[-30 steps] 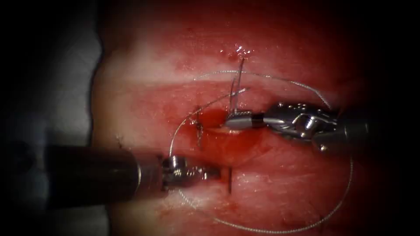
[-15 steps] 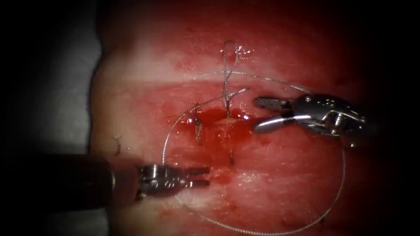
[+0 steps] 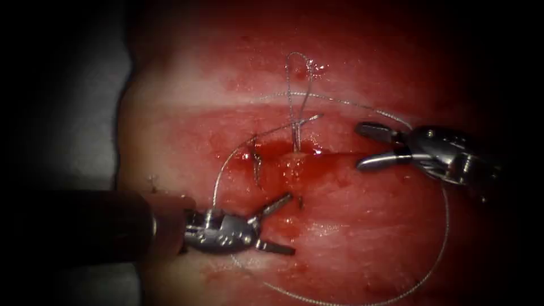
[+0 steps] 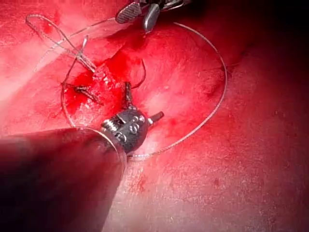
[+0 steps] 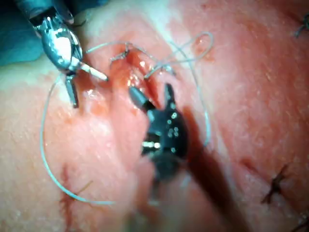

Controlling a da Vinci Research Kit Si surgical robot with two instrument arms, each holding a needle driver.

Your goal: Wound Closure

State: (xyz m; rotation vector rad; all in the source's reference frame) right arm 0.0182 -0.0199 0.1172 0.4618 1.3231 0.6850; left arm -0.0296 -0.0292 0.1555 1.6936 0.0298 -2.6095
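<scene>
Needle [image 4: 141, 76] sits partly buried in the tissue [image 3: 351, 238] by the cut [image 3: 294, 164] (nobody's holding it). My left tool [image 3: 290, 224] at 7 o'clock and right tool [image 3: 359, 146] at 3 o'clock both gape, empty.

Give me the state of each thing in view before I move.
left claw: open, holds nothing.
right claw: open, holds nothing.
needle: free of both claws, partly in the tissue by the left claw.
thread: slack, looped wide around the cut.
cut: open, wet with red fluid.
</scene>
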